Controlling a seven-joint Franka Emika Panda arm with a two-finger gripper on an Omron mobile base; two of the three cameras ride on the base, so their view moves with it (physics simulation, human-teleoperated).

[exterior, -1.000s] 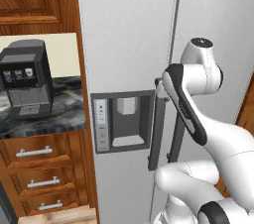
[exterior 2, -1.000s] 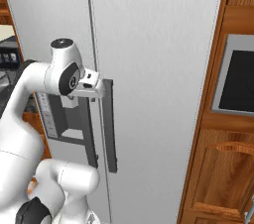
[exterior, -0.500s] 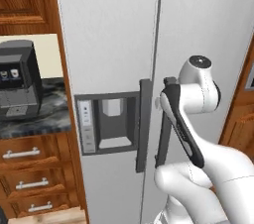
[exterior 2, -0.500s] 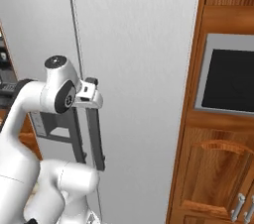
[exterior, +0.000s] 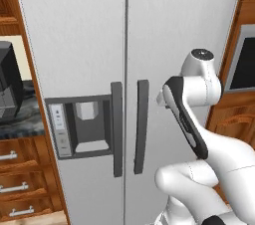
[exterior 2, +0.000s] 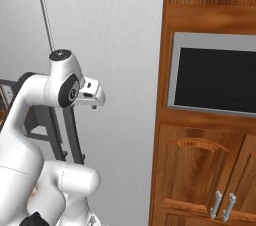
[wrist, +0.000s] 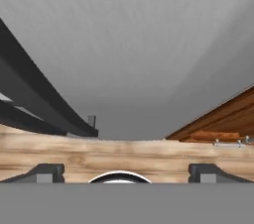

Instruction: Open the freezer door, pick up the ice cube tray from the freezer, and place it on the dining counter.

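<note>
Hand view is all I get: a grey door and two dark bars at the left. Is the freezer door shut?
Observer: Yes. The left base view shows the freezer door flush with the plain door.
Operator: Which bar is mine?
Observer: The freezer handle, right beside the dispenser panel.
Operator: Where is my gripper?
Observer: The gripper is open in front of the plain door, to the right of both bars and touching neither.

Glossy white arm [exterior: 199, 169] with dark joints.
</note>
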